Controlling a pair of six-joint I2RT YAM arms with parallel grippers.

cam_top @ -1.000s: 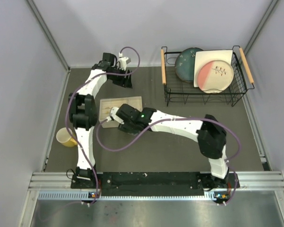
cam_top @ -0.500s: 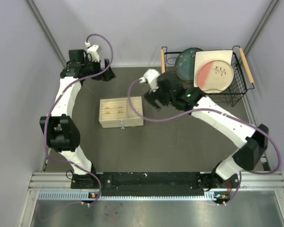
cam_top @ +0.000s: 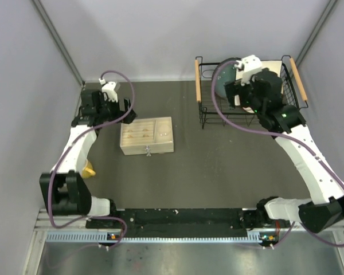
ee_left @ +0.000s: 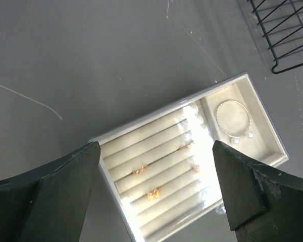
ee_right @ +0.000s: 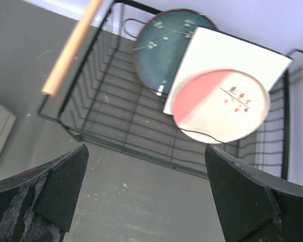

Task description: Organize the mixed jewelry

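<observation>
The mixed jewelry lies in the beige tray (ee_left: 121,151). Several tiny gold rings (ee_left: 154,192) sit in its padded slots. A thin silver bracelet (ee_left: 232,119) lies in the side compartment. My left gripper (ee_left: 155,146) hovers above the slotted half, open, with nothing between its fingers. From above, the left gripper (cam_top: 125,109) is at the back left corner of the tray (cam_top: 147,150). My right gripper (cam_top: 238,94) is raised far to the right, by the wire rack (cam_top: 209,123). It is open and empty in the right wrist view (ee_right: 146,148), facing the rack.
The black wire rack (ee_right: 121,136) with wooden handles holds a dark teal plate (ee_right: 161,50), a white square plate (ee_right: 227,55) and a pink-and-cream plate (ee_right: 219,106). A yellow cup (cam_top: 89,170) peeks out behind the left arm. Grey walls close in both sides and the back.
The right arm lifted off the tray and swung back right to the rack. The left gripper moved left and rose. Both grippers opened wider.
</observation>
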